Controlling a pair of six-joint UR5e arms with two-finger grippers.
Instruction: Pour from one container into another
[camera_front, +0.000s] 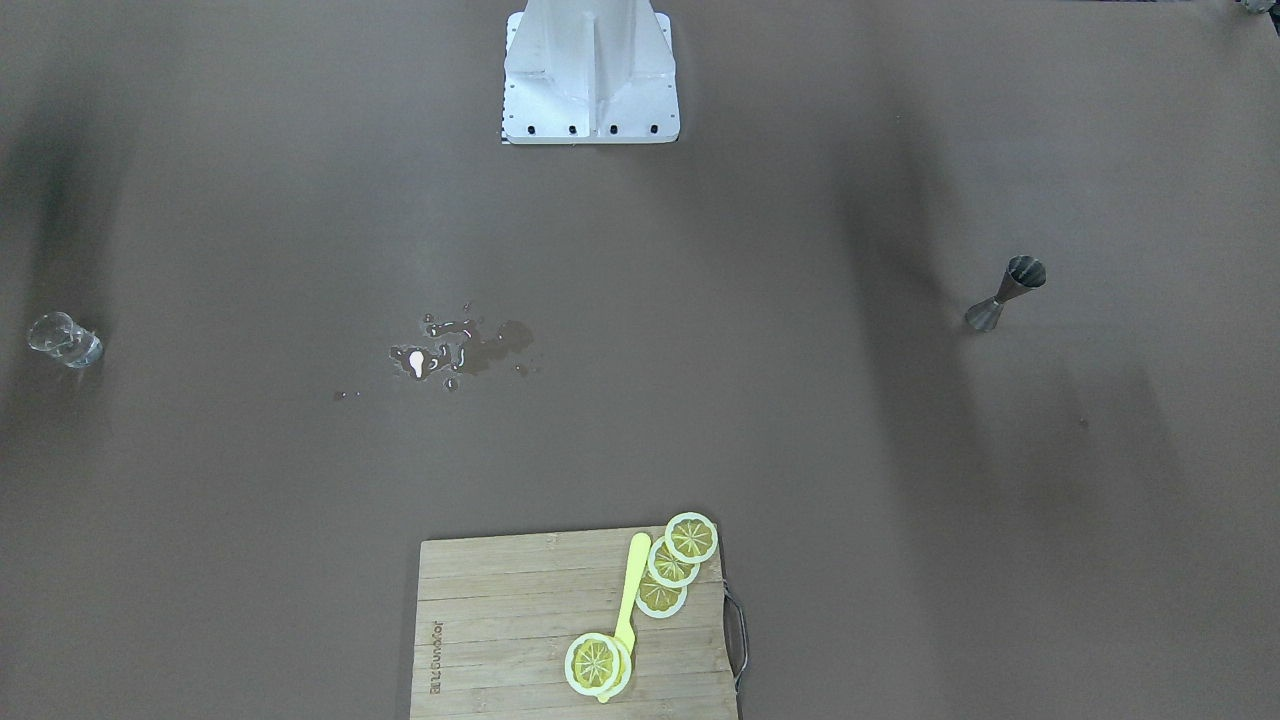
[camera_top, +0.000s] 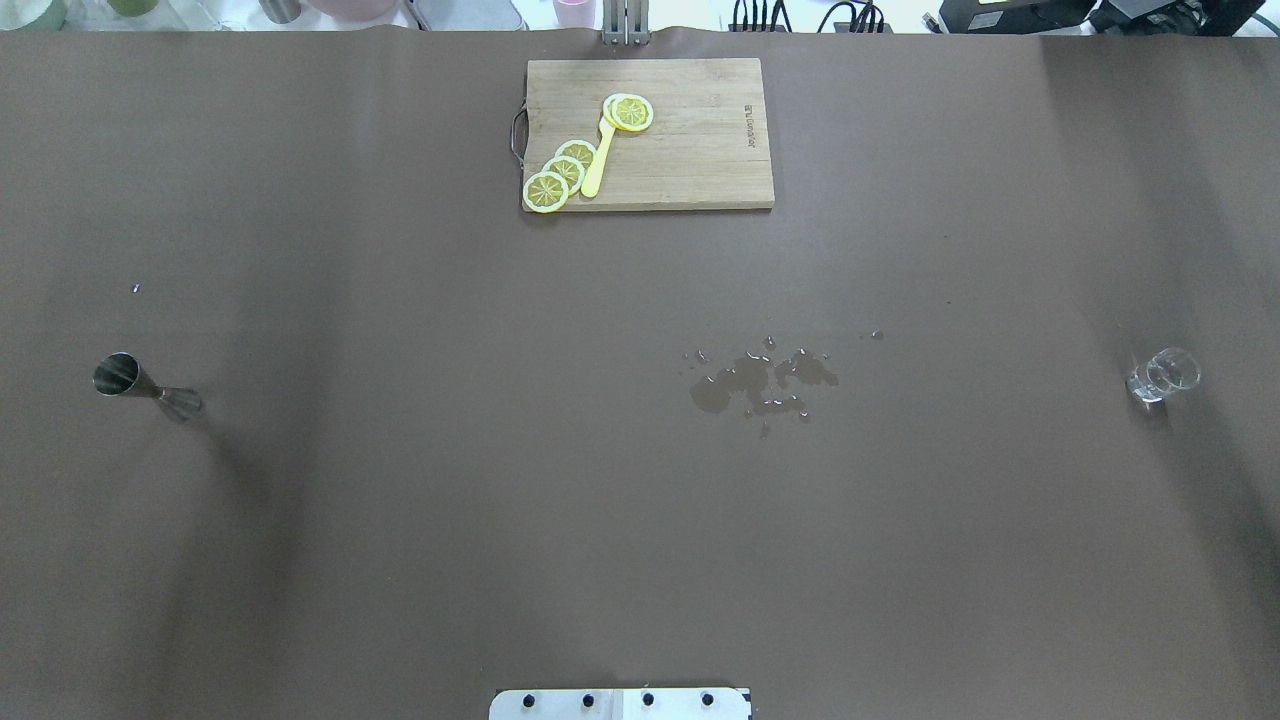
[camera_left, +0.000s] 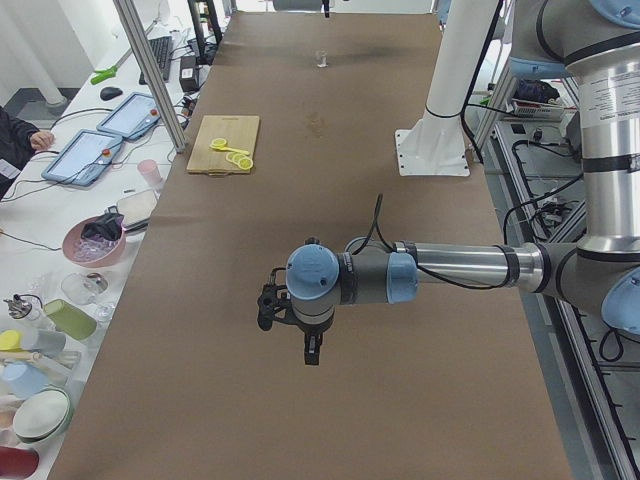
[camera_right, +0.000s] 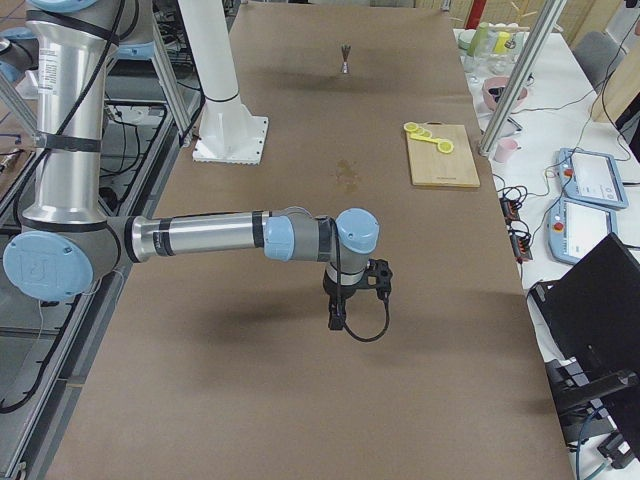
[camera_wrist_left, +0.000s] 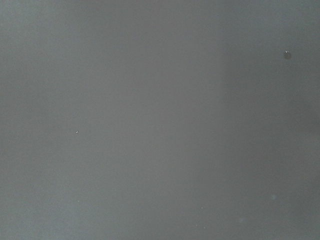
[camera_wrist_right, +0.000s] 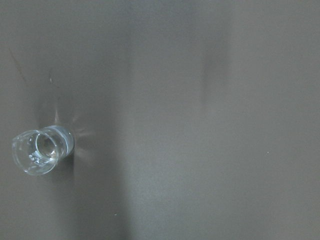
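Observation:
The clear glass cup (camera_top: 1162, 377) stands upright at the table's right end; it also shows as the clear glass cup (camera_front: 64, 339) and at the left of the right wrist view as the cup (camera_wrist_right: 42, 150). The steel jigger (camera_top: 145, 386) stands at the left end, seen too as the jigger (camera_front: 1005, 293). Neither gripper appears in the overhead or front views. My left gripper (camera_left: 311, 350) hangs above the near end in the left side view; my right gripper (camera_right: 337, 317) hangs likewise in the right side view. Whether either is open or shut I cannot tell.
A puddle of spilled liquid (camera_top: 760, 382) lies near the table's middle. A wooden cutting board (camera_top: 700, 150) with lemon slices (camera_top: 562, 172) and a yellow knife sits at the far edge. The robot's base (camera_front: 590, 75) is mounted at the near edge.

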